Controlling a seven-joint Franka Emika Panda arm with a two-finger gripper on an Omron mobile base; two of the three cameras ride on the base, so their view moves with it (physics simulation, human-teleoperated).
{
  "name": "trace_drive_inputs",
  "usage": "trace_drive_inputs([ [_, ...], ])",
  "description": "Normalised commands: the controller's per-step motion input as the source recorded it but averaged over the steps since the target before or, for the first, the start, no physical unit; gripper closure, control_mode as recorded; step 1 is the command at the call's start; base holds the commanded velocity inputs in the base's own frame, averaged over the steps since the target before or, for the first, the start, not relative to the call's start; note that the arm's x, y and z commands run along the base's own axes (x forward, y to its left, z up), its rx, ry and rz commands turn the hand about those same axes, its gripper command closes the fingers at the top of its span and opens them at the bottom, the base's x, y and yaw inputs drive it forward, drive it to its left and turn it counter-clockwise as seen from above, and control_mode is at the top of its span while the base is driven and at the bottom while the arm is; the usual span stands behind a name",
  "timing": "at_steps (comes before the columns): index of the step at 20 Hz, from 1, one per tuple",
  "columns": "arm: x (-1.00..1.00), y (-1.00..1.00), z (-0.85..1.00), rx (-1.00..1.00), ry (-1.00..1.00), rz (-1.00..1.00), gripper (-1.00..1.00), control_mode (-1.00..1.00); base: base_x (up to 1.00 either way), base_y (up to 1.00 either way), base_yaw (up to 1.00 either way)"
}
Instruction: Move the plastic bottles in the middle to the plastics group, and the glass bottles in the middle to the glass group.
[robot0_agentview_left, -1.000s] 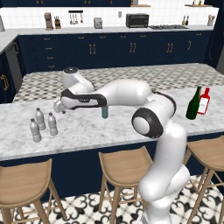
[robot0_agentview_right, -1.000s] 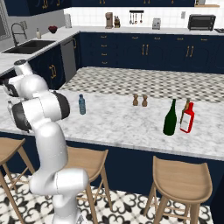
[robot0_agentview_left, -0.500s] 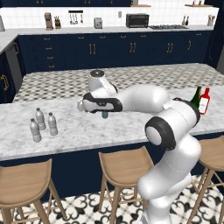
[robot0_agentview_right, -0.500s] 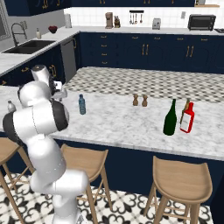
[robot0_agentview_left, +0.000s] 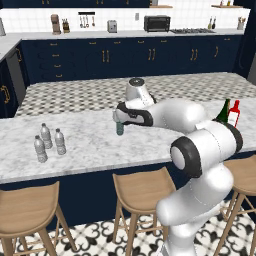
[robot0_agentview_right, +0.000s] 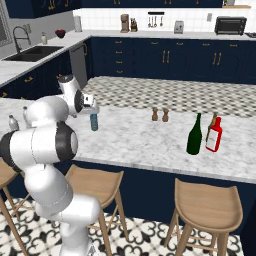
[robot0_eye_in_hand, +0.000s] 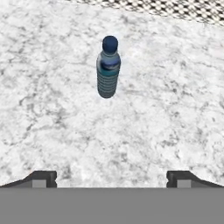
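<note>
A blue-tinted plastic bottle (robot0_agentview_left: 120, 129) (robot0_agentview_right: 94, 121) with a dark blue cap stands upright mid-counter. My gripper (robot0_agentview_left: 119, 119) (robot0_agentview_right: 93, 110) hovers high up on its near side, open and holding nothing. In the hand view the bottle (robot0_eye_in_hand: 108, 68) stands apart from my gripper (robot0_eye_in_hand: 111, 179), ahead of the wide-spread fingertips (robot0_eye_in_hand: 41, 178). Three clear grey ribbed bottles (robot0_agentview_left: 47, 142) (robot0_agentview_right: 13, 122) stand together at the counter's left. The tall dark green glass bottle (robot0_agentview_left: 223, 111) (robot0_agentview_right: 194, 134) stands at the right beside the red bottle (robot0_agentview_left: 234, 112) (robot0_agentview_right: 214, 136). A brown neck (robot0_agentview_right: 215, 119) shows behind the red one.
Two small shakers (robot0_agentview_right: 160, 114) stand on the counter (robot0_agentview_left: 100, 150) between the blue bottle and the green one. Wooden stools (robot0_agentview_left: 140, 187) line the counter's near edge. Bare marble lies between the clear bottles and the blue bottle.
The arm has swung right, from over the counter's left part to the near side of the blue-capped bottle. The gripper stayed open. No bottle has moved.
</note>
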Motion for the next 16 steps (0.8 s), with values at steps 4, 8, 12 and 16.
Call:
trace_drive_inputs([
  [4,0.45,-0.29,0.03,0.00,0.07,-0.12,-1.00,-1.00,0.00,0.00,0.00],
  [8,0.44,0.00,0.00,0.00,0.08,0.00,-1.00,-1.00,0.00,0.00,0.00],
  [12,0.44,0.00,-0.18,0.02,0.10,0.04,-1.00,-1.00,0.00,0.00,0.00],
  [16,0.19,0.03,-0.36,0.06,0.04,0.08,-1.00,-1.00,0.00,0.00,0.00],
])
